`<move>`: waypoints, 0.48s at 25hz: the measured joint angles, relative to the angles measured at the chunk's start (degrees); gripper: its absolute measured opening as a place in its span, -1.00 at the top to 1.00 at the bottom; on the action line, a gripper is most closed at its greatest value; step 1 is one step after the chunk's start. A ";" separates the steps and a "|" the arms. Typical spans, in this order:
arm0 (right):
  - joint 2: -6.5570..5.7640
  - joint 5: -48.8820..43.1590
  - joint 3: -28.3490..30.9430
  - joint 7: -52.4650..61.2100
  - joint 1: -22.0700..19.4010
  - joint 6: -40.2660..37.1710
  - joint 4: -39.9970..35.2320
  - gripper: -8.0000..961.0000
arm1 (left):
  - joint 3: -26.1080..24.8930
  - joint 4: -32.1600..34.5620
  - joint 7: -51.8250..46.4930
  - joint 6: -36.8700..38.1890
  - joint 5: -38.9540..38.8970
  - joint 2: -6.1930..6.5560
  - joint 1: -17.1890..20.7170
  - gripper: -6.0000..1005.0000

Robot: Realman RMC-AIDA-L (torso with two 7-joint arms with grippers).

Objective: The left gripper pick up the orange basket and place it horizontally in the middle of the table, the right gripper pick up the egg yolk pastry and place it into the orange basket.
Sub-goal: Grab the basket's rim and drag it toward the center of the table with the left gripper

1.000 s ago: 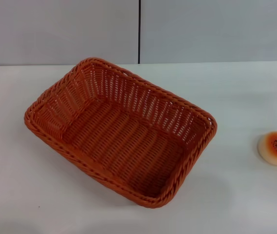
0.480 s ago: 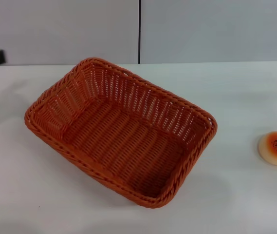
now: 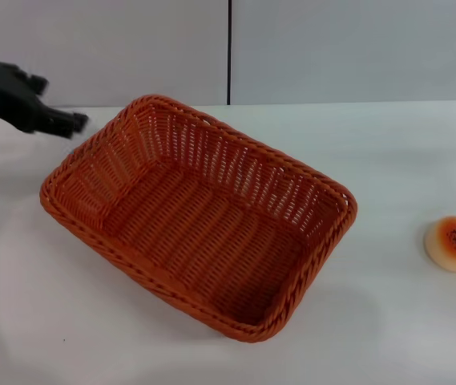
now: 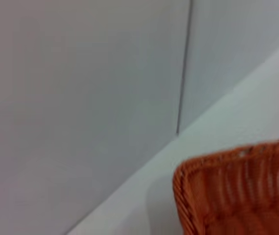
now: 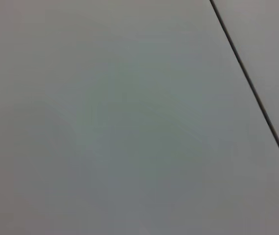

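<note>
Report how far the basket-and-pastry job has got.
Nothing is done yet. The orange basket sits skewed on the table, ungrasped and empty. In hand: the left gripper is beside its far left corner, not touching. Left: straightening the basket at mid-table, then putting in the egg yolk pastry, which lies at the right edge; the right gripper is out of view.

My head camera looks forward-down over table. My left wrist camera sits close by orange basket corner, sharing wall seam. Right wrist camera faces wall only.
</note>
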 joint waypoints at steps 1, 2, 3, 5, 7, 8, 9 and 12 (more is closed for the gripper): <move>0.00 0.00 0.00 0.00 0.00 0.00 0.00 -0.34 | 2.75 -0.44 -1.10 -0.86 2.44 -0.08 -0.66 -0.60; -0.02 0.02 0.03 -0.29 0.23 0.46 0.41 -0.34 | 4.74 -0.85 -1.80 -1.49 4.03 -0.17 -1.04 -0.60; -0.04 0.04 0.04 -0.53 0.41 0.90 0.65 -0.33 | 6.79 -1.35 -2.62 -2.36 5.62 -0.22 -1.43 -0.60; -0.03 0.07 0.06 -0.97 0.80 1.91 1.06 -0.33 | 12.13 -2.83 -4.76 -5.10 9.17 -0.30 -2.25 -0.60; -0.03 0.08 0.06 -0.98 0.85 1.96 1.15 -0.33 | 13.85 -3.57 -5.73 -6.03 10.12 -0.30 -2.82 -0.60; -0.02 0.08 0.06 -0.99 0.90 1.98 1.26 -0.33 | 14.40 -4.09 -6.17 -6.30 10.70 -0.32 -3.25 -0.60; -0.02 0.08 0.06 -1.00 0.92 1.99 1.36 -0.33 | 14.90 -4.85 -6.60 -6.49 11.51 -0.35 -3.69 -0.60; 0.00 0.08 0.06 -1.01 0.93 1.99 1.52 -0.32 | 15.87 -6.40 -7.47 -7.06 13.56 -0.44 -4.59 -0.60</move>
